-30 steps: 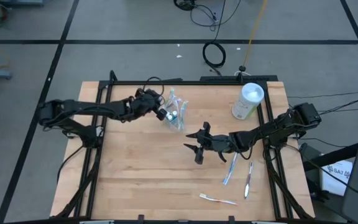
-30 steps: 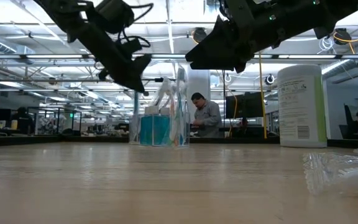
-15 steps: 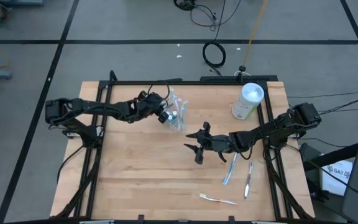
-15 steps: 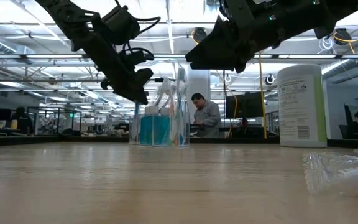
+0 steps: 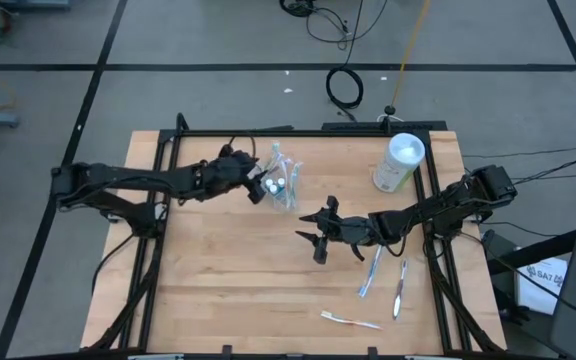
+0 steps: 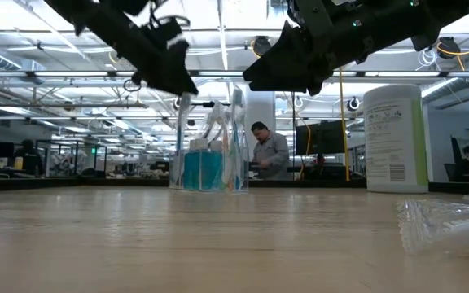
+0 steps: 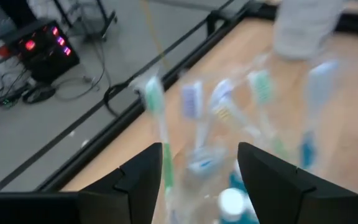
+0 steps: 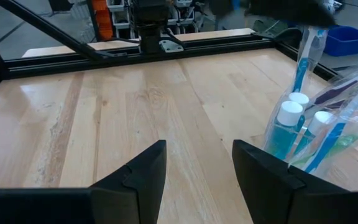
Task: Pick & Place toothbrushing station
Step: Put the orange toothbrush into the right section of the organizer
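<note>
Left gripper (image 5: 259, 186) hovering agape, empty, over clear cup (image 5: 282, 188); toothbrushes (image 5: 274, 160) looking light, slippery (pinch mid-handle). Right gripper (image 5: 313, 238) waiting, parted, empty.

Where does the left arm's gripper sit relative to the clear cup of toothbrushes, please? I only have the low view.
Observer: From above, the left gripper is at the rim of the small clear plastic cup, on its own arm's side.
Operator: Are its fingers open?
Observer: Yes. The left wrist view shows the fingers spread, with slim toothbrush heads between them.
Operator: Are any brushes outside the cup?
Observer: Three loose slim toothbrushes lie on the wooden table.
</note>
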Controlling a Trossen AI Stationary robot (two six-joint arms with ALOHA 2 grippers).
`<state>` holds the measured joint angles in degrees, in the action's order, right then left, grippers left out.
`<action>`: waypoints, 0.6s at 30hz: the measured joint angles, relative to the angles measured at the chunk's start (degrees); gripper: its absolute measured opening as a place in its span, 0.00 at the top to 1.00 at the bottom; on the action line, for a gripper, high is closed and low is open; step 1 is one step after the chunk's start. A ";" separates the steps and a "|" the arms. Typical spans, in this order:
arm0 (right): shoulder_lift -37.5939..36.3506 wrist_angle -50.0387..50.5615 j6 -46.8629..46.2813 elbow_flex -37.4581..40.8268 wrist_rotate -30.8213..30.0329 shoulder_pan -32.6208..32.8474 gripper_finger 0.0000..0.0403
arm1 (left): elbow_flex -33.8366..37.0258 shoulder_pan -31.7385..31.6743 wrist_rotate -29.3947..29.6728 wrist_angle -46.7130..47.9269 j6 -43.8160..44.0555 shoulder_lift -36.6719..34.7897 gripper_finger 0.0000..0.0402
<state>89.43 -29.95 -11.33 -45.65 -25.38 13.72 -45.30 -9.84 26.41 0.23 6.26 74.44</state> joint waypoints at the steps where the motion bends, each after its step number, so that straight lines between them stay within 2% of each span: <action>1: 0.00 -0.02 0.00 0.00 0.10 0.00 0.56 | 0.00 0.75 -0.02 0.04 0.04 -1.21 0.46; 7: 0.00 0.00 0.01 0.00 0.10 0.00 0.56 | 0.00 6.61 -4.61 0.05 0.20 -6.89 0.46; 13: 0.00 0.00 -0.02 0.00 0.24 0.00 0.57 | 0.00 13.41 -9.00 0.33 0.45 -8.31 0.46; 18: 0.00 0.04 -0.46 0.00 6.45 -0.04 0.57 | 0.00 18.62 -13.24 3.29 3.34 -7.76 0.46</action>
<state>89.43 -29.92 -11.80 -45.65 -18.93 13.68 -45.30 8.79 13.17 3.52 9.60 66.68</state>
